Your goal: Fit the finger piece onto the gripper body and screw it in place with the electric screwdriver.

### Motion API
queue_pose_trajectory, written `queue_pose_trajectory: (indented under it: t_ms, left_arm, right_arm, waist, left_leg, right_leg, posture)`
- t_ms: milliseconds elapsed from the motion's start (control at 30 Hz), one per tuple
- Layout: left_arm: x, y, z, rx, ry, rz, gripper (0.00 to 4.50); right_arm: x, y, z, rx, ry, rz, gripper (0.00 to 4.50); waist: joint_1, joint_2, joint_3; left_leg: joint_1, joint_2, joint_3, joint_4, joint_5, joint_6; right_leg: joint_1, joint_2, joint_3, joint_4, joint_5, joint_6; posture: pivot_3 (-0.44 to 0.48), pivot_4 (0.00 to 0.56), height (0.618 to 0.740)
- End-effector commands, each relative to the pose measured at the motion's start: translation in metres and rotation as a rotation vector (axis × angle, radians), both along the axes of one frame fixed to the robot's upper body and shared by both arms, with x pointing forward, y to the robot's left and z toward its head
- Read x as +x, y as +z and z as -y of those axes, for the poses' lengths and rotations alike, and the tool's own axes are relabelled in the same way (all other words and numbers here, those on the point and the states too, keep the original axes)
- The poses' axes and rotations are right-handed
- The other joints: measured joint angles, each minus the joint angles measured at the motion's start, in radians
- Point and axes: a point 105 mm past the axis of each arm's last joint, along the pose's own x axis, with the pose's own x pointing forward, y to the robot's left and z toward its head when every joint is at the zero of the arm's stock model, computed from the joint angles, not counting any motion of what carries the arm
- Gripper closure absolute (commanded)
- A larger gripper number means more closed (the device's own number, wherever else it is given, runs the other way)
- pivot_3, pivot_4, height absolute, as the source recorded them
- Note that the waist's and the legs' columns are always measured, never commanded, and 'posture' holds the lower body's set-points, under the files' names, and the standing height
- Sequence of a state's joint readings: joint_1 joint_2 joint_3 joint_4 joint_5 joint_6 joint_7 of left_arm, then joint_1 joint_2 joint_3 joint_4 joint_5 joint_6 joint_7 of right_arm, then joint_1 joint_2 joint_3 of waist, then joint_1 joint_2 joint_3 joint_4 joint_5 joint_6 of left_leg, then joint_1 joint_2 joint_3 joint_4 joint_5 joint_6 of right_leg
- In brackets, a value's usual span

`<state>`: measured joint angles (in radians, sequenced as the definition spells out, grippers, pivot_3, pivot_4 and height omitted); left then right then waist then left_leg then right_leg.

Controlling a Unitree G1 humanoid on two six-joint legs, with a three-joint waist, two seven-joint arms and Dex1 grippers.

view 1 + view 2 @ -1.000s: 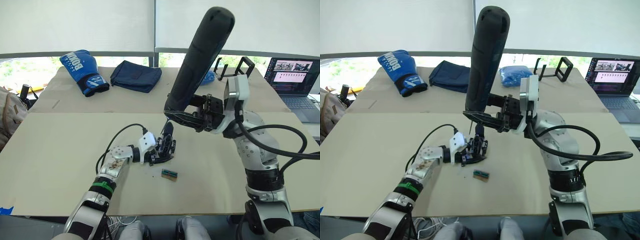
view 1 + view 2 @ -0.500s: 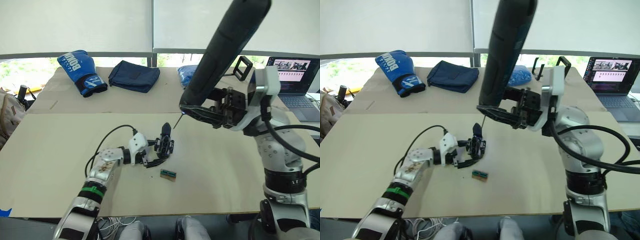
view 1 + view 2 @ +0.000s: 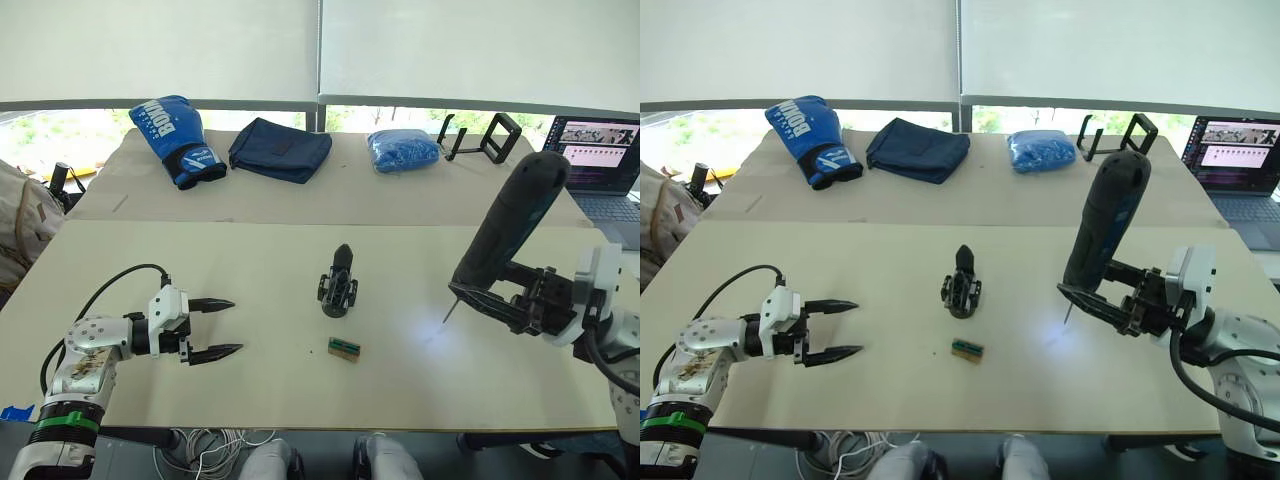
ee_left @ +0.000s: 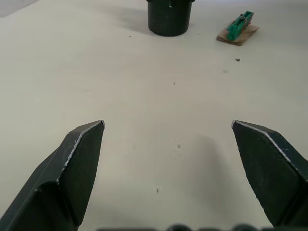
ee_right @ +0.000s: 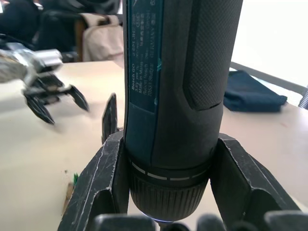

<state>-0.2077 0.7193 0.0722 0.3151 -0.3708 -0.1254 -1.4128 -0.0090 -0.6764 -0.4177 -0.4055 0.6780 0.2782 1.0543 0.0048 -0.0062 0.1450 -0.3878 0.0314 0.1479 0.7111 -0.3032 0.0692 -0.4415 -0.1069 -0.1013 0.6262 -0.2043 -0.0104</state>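
My left tool [image 3: 228, 327]: spread wide, empty, low over the surface [image 3: 120, 260].
My right tool [image 3: 495, 300]: clamped on the electric screwdriver [image 3: 508, 233], bit pointing down.
Gripper body [image 3: 338, 284]: upright mid-surface, between both tools, well apart from each.

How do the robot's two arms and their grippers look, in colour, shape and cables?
Both arms are silver-grey metal with rounded joints. The left gripper has a white body and two long, pointed black fingers; a black cable loops from it back to the wrist, and a green band circles the forearm. The right gripper also has a white body with black fingers, with thick black cables alongside.
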Motion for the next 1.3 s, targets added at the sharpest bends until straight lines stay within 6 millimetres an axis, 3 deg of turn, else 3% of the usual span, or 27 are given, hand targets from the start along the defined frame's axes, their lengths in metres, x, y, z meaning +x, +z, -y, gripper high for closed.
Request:
queue_pose_trajectory:
  t_ms: [33,300,533,933,1300]
  left_arm:
    - [-0.015,0.007,0.038,-0.035,-0.160,0.025,0.03]
    - [-0.027,-0.011,0.094,-0.042,-0.254,0.021,0.03]
    - [-0.016,-0.024,0.126,-0.035,-0.240,0.030,0.03]
    - [-0.005,-0.034,0.159,-0.044,-0.250,-0.004,0.03]
    - [-0.008,-0.038,0.171,-0.043,-0.283,-0.017,0.03]
  right_arm:
    - [-0.017,0.023,-0.033,0.035,0.099,0.147,2.53]
    - [-0.031,0.026,-0.095,0.113,0.340,0.167,2.53]
    - [-0.030,0.015,-0.117,0.087,0.436,0.154,2.53]
    - [-0.019,0.003,-0.120,0.056,0.424,0.160,2.53]
    - [-0.010,-0.005,-0.114,0.051,0.393,0.129,2.53]
  waist:
    - [0.000,0.001,0.001]
    - [0.004,0.001,0.002]
    - [0.010,0.000,0.002]
    - [0.014,0.000,0.002]
    - [0.015,0.000,0.002]
  left_leg:
    - [0.000,0.000,0.000,0.000,0.000,0.000]
    - [0.000,0.000,0.000,0.000,0.000,-0.001]
    - [-0.001,0.000,0.000,0.002,0.000,0.000]
    - [0.000,-0.001,0.000,0.003,0.000,0.001]
    - [0.000,-0.001,-0.001,0.004,-0.001,0.002]
  right_leg:
    - [0.000,0.000,0.001,0.000,0.000,0.000]
    - [0.000,0.008,0.001,0.000,0.000,0.000]
    - [0.001,0.010,0.000,0.000,0.000,0.000]
    - [0.003,0.009,0.000,0.000,0.000,0.000]
    - [0.003,0.009,0.000,0.000,0.000,0.001]
  posture:
    - [0.000,0.150,0.740]
    - [0.000,0.150,0.740]
    - [0.000,0.150,0.740]
    - [0.000,0.150,0.740]
    - [0.000,0.150,0.740]
